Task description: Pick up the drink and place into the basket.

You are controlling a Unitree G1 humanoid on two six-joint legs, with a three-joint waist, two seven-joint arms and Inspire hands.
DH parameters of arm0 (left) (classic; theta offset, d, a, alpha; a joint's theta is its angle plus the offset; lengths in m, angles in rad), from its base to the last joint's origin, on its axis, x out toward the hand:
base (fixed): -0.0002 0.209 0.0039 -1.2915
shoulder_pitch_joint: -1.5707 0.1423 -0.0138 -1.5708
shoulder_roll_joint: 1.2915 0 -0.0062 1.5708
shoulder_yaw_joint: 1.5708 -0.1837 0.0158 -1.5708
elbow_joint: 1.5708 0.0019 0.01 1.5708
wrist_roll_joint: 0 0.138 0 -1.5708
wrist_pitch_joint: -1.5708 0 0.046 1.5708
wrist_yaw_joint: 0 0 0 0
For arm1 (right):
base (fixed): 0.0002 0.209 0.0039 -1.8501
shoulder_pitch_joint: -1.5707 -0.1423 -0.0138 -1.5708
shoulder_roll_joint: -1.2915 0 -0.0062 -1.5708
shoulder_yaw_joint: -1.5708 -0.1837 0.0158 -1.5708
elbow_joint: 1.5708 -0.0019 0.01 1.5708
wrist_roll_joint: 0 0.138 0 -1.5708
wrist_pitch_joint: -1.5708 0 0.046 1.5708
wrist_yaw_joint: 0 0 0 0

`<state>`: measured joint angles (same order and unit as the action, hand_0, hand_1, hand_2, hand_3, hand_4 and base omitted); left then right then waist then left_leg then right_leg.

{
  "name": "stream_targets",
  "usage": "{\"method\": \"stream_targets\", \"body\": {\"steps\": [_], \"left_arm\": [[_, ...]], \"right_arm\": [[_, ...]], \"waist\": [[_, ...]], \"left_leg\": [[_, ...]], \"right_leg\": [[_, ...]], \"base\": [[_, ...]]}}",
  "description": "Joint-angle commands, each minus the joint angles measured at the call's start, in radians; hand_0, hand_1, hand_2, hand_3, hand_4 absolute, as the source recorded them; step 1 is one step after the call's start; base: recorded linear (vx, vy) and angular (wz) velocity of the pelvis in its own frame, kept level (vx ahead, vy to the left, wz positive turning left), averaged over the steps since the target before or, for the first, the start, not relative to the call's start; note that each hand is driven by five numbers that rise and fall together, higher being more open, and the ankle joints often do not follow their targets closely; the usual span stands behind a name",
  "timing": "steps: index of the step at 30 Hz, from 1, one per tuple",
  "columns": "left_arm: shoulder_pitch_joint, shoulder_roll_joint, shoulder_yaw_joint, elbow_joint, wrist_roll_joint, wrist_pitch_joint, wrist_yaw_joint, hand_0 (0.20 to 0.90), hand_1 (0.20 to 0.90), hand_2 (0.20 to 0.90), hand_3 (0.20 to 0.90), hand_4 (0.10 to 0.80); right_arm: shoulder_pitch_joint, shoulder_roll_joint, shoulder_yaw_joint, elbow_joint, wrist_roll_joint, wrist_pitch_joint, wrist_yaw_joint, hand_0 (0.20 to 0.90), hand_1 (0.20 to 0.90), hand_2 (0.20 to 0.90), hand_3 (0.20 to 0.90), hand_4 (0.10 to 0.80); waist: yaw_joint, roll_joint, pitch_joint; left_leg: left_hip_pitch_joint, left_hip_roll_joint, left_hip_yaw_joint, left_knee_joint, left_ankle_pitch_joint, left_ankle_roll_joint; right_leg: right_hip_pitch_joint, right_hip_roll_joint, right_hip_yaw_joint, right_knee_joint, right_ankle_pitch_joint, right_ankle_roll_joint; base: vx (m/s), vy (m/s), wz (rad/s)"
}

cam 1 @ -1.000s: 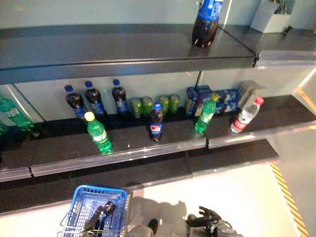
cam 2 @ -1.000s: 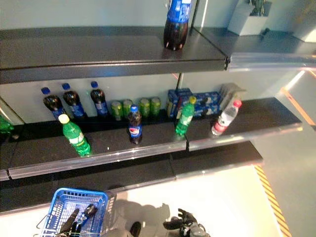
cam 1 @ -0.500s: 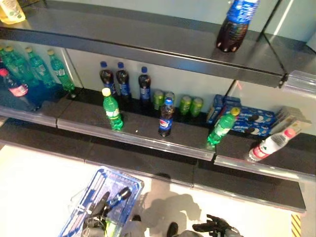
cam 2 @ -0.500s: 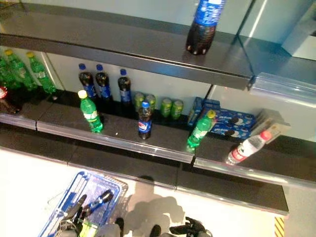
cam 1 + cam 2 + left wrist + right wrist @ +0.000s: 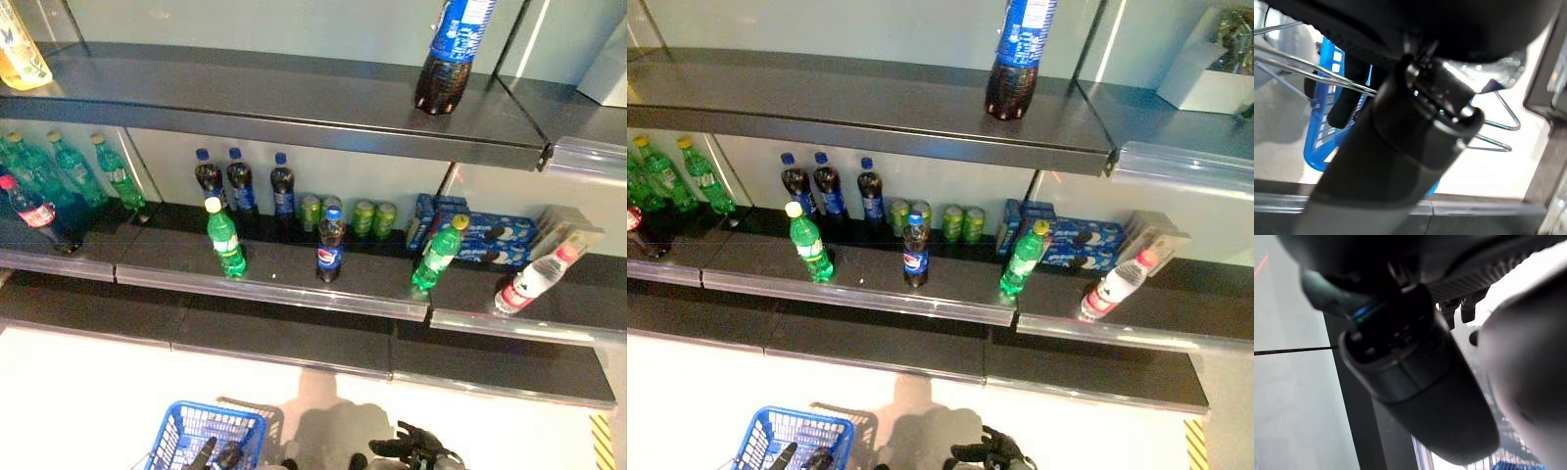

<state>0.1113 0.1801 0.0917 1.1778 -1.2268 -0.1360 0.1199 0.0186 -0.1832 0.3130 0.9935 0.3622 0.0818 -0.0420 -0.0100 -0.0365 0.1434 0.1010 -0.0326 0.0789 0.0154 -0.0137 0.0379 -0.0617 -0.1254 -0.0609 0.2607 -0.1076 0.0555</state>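
Blue basket [image 5: 201, 434] hangs from the left robot hand [image 5: 211, 456], fingers curled on its handle; right robot hand [image 5: 416, 448] spreads loose.

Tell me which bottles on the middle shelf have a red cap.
The clear bottle leaning at the shelf's right end and the dark cola bottle at the left; the others there have blue or yellow caps.

Basket [image 5: 201, 439] hanging from left hand before shelf [image 5: 294, 284] of bottles [image 5: 330, 246].
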Motion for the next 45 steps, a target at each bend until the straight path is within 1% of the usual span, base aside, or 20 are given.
{"method": "stream_targets", "body": {"steps": [1,2,3,5,9,10,12,13,15,17,18,19,22,23,26,27,29,33,40,45], "left_arm": [[-0.129,0.04,-0.012,-0.109,0.045,-0.082,-0.059,0.3,0.3,0.3,0.2,0.1],[-0.125,0.041,-0.015,-0.115,0.042,-0.082,-0.066,0.3,0.3,0.3,0.2,0.1],[-0.124,0.039,-0.015,-0.116,0.043,-0.083,-0.065,0.3,0.3,0.3,0.2,0.1],[-0.101,0.017,-0.023,-0.141,0.058,-0.093,-0.041,0.3,0.3,0.3,0.2,0.1],[-0.092,0.012,-0.029,-0.156,0.099,-0.095,-0.033,0.3,0.3,0.3,0.2,0.1],[-0.083,0.017,-0.028,-0.182,0.097,-0.079,-0.021,0.3,0.3,0.3,0.2,0.1],[-0.075,0.022,-0.03,-0.197,0.102,-0.069,-0.02,0.3,0.3,0.3,0.2,0.1],[-0.068,0.026,-0.036,-0.212,0.11,-0.061,-0.015,0.3,0.3,0.3,0.2,0.1],[-0.052,0.029,-0.04,-0.224,0.122,-0.051,-0.015,0.3,0.3,0.3,0.2,0.1],[-0.034,0.027,-0.034,-0.236,0.132,-0.048,-0.011,0.3,0.3,0.3,0.2,0.1],[-0.028,0.028,-0.029,-0.239,0.138,-0.044,-0.012,0.3,0.3,0.3,0.2,0.1],[-0.015,0.028,-0.021,-0.241,0.157,-0.036,-0.018,0.3,0.3,0.3,0.2,0.1],[-0.008,0.026,-0.013,-0.235,0.172,-0.034,-0.022,0.3,0.3,0.3,0.2,0.1],[-0.01,0.026,0.006,-0.218,0.18,-0.029,-0.026,0.3,0.3,0.3,0.2,0.1],[-0.017,0.022,0.024,-0.2,0.188,-0.028,-0.031,0.3,0.3,0.3,0.2,0.1],[-0.019,0.012,0.037,-0.19,0.208,-0.026,-0.039,0.3,0.3,0.3,0.2,0.1],[-0.02,0.003,0.042,-0.182,0.225,-0.022,-0.052,0.3,0.3,0.3,0.2,0.1],[-0.032,-0.01,0.039,-0.159,0.244,-0.02,-0.065,0.3,0.3,0.3,0.2,0.1],[-0.027,-0.021,0.008,-0.161,0.26,-0.026,-0.055,0.3,0.3,0.3,0.2,0.1],[-0.049,-0.014,-0.023,-0.197,0.211,-0.039,-0.017,0.3,0.3,0.3,0.2,0.1]], "right_arm": [[-0.036,-0.034,0.027,-0.046,-0.015,-0.03,0.015,0.9,0.9,0.9,0.9,0.8],[-0.053,-0.04,0.035,-0.041,-0.034,-0.027,0.03,0.9,0.9,0.9,0.9,0.8],[-0.054,-0.041,0.036,-0.044,-0.035,-0.024,0.03,0.9,0.9,0.9,0.9,0.8],[-0.06,-0.064,0.071,-0.123,-0.104,0.011,0.044,0.9,0.9,0.9,0.9,0.8],[-0.045,-0.099,0.099,-0.26,-0.173,0.019,0.084,0.9,0.9,0.9,0.9,0.8],[-0.026,-0.146,0.121,-0.421,-0.189,0.064,0.102,0.9,0.9,0.9,0.9,0.8],[-0.019,-0.183,0.131,-0.516,-0.192,0.063,0.119,0.9,0.9,0.9,0.9,0.8],[-0.014,-0.222,0.139,-0.628,-0.191,0.073,0.126,0.9,0.9,0.9,0.9,0.8],[-0.012,-0.278,0.119,-0.775,-0.195,0.045,0.136,0.9,0.9,0.9,0.9,0.8],[-0.02,-0.335,0.074,-0.889,-0.197,-0.017,0.16,0.9,0.9,0.9,0.9,0.8],[-0.022,-0.351,0.055,-0.932,-0.185,-0.007,0.164,0.9,0.9,0.9,0.9,0.8],[-0.027,-0.393,0.005,-1.012,-0.169,-0.058,0.165,0.9,0.9,0.9,0.9,0.8],[-0.05,-0.434,-0.06,-1.091,-0.131,-0.094,0.158,0.9,0.9,0.9,0.9,0.8],[-0.09,-0.465,-0.13,-1.162,-0.107,-0.112,0.112,0.9,0.9,0.9,0.9,0.8],[-0.131,-0.472,-0.182,-1.184,-0.119,-0.132,0.01,0.9,0.9,0.9,0.9,0.8],[-0.158,-0.473,-0.225,-1.196,-0.209,-0.136,-0.097,0.9,0.9,0.9,0.9,0.8],[-0.163,-0.489,-0.279,-1.238,-0.195,-0.118,-0.172,0.9,0.9,0.9,0.9,0.8],[-0.17,-0.466,-0.331,-1.246,-0.178,-0.12,-0.298,0.9,0.9,0.9,0.9,0.8],[-0.185,-0.414,-0.316,-1.234,-0.128,-0.111,-0.417,0.9,0.9,0.9,0.9,0.8],[-0.25,-0.357,-0.258,-1.17,-0.155,-0.132,-0.585,0.9,0.9,0.9,0.9,0.8]], "waist": [[-0.015,0.024,0.002],[-0.009,0.025,0.006],[-0.009,0.024,0.006],[0.001,0.018,-0.001],[0.003,0.002,-0.004],[0.001,-0.004,-0.007],[0.001,-0.007,-0.009],[0.0,-0.01,-0.012],[-0.002,-0.01,-0.017],[-0.003,-0.01,-0.023],[-0.005,-0.01,-0.025],[-0.008,-0.008,-0.032],[-0.011,-0.006,-0.038],[-0.014,-0.003,-0.046],[-0.015,-0.001,-0.053],[-0.017,-0.001,-0.06],[-0.019,0.0,-0.063],[-0.019,-0.001,-0.054],[-0.008,0.008,-0.034],[0.003,0.028,0.033]], "left_leg": [[-0.001,0.008,-0.039,0.089,-0.103,-0.028],[0.008,0.027,-0.032,0.092,-0.112,-0.04],[0.009,0.029,-0.031,0.092,-0.113,-0.041],[0.002,0.062,-0.027,0.088,-0.102,-0.058],[-0.004,0.094,-0.022,0.064,-0.072,-0.074],[-0.007,0.109,-0.033,0.042,-0.049,-0.086],[-0.008,0.118,-0.039,0.028,-0.035,-0.094],[-0.007,0.126,-0.038,0.012,-0.023,-0.101],[-0.003,0.139,-0.032,-0.018,-0.004,-0.112],[0.002,0.149,-0.021,-0.038,0.006,-0.118],[0.003,0.152,-0.017,-0.043,0.009,-0.12],[0.006,0.16,-0.004,-0.053,0.015,-0.124],[0.011,0.166,0.013,-0.061,0.017,-0.127],[0.02,0.172,0.029,-0.071,0.016,-0.129],[0.027,0.176,0.049,-0.073,0.012,-0.129],[0.027,0.179,0.069,-0.061,0.006,-0.129],[0.018,0.181,0.085,-0.048,0.003,-0.127],[0.005,0.176,0.093,-0.028,-0.009,-0.124],[0.003,0.166,0.072,-0.01,-0.021,-0.112],[-0.085,0.141,0.036,0.125,-0.05,-0.1]], "right_leg": [[0.011,-0.045,0.04,-0.173,0.199,0.075],[0.018,-0.065,0.031,-0.214,0.217,0.085],[0.022,-0.064,0.029,-0.218,0.217,0.084],[0.051,-0.032,0.023,-0.242,0.194,0.064],[0.068,-0.01,0.011,-0.25,0.177,0.046],[0.08,0.001,-0.001,-0.252,0.164,0.039],[0.087,0.005,-0.009,-0.255,0.16,0.036],[0.093,0.006,-0.016,-0.264,0.16,0.036],[0.102,0.004,-0.031,-0.278,0.161,0.04],[0.107,-0.001,-0.04,-0.287,0.161,0.045],[0.107,-0.002,-0.041,-0.289,0.161,0.047],[0.109,-0.006,-0.046,-0.295,0.162,0.05],[0.112,-0.01,-0.053,-0.298,0.161,0.054],[0.116,-0.014,-0.059,-0.301,0.157,0.057],[0.122,-0.017,-0.067,-0.304,0.154,0.057],[0.127,-0.017,-0.072,-0.306,0.149,0.054],[0.125,-0.013,-0.078,-0.3,0.144,0.05],[0.114,-0.013,-0.091,-0.279,0.135,0.048],[0.106,-0.017,-0.079,-0.248,0.122,0.045],[0.046,-0.017,-0.066,-0.154,0.092,0.022]], "base": [[-0.07,-0.341,0.2],[-0.013,-0.205,0.0],[-0.02,-0.3,-0.11],[-0.047,-0.257,-0.21],[-0.06,-0.204,-0.08],[-0.053,-0.129,0.04],[-0.044,-0.096,0.21],[-0.026,-0.061,0.17],[-0.012,-0.04,0.14],[0.007,-0.002,0.1],[0.026,0.023,0.04],[0.029,0.028,0.04],[0.027,0.03,0.02],[0.056,0.048,0.01],[0.072,0.04,0.03],[0.072,0.025,0.04],[0.056,0.026,0.12],[0.012,0.023,0.29],[0.029,0.044,0.03],[-0.037,0.059,-0.05]]}}
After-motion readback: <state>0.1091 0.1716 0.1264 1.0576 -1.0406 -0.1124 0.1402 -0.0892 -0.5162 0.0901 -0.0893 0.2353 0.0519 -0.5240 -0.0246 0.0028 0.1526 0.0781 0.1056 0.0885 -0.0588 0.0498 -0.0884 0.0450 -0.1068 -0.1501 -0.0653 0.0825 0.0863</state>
